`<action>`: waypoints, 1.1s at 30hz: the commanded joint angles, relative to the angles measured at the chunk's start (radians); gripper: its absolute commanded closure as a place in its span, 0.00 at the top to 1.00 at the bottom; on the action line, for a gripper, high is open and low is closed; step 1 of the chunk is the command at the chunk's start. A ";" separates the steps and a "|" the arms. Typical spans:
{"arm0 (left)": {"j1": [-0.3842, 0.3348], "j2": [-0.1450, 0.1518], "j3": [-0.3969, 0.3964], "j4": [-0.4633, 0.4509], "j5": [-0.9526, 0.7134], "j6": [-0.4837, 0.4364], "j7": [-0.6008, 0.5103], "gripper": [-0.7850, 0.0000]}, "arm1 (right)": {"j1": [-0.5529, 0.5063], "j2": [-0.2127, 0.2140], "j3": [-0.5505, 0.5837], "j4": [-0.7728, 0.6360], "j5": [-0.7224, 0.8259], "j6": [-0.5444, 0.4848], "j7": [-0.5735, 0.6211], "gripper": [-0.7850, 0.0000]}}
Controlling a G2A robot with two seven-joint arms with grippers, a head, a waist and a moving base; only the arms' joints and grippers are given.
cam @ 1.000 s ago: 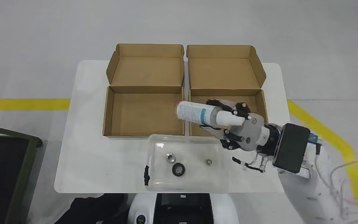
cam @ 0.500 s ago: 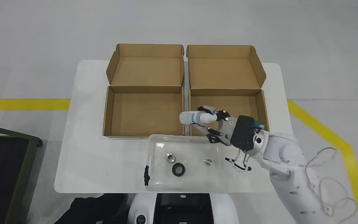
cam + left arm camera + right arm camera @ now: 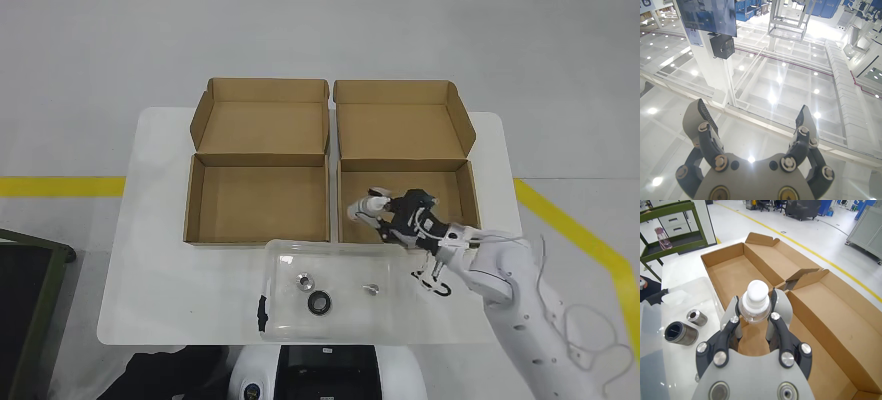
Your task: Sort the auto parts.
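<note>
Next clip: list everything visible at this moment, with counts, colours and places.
table: 1, white, under everything
left box: 1, brown cardboard, open, on the table's far half
right box: 1, brown cardboard, open, beside the left box
tray: 1, clear plastic, at the table's near edge, in front of both boxes
steel sleeve: 1, silver, in the tray
bearing: 1, dark-rimmed, in the tray beside the sleeve
small piece: 1, silvery, in the tray, apart from the other two
bottle: 1, clear with a white cap, over the right box
floor line: yellow, on the grey floor
right tool: shut on the bottle
left tool: open, empty, pointing at the ceiling
</note>
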 commanded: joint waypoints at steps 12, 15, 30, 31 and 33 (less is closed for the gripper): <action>0.000 0.000 0.000 0.000 0.000 0.000 0.000 1.00 | 0.101 -0.013 -0.083 0.119 -0.026 0.061 0.094 0.00; 0.000 0.000 0.000 0.000 0.000 0.000 0.000 1.00 | 0.121 -0.017 -0.101 0.153 -0.037 0.078 0.095 0.00; 0.000 0.000 0.000 0.000 0.000 0.000 0.000 1.00 | 0.131 -0.023 -0.134 0.200 -0.091 0.113 0.089 1.00; 0.000 0.000 0.000 0.000 0.000 0.000 0.000 1.00 | 0.131 -0.022 -0.134 0.199 -0.091 0.113 0.090 1.00; 0.000 0.000 0.000 0.000 0.000 0.000 0.000 1.00 | 0.128 -0.022 -0.132 0.194 -0.091 0.111 0.094 1.00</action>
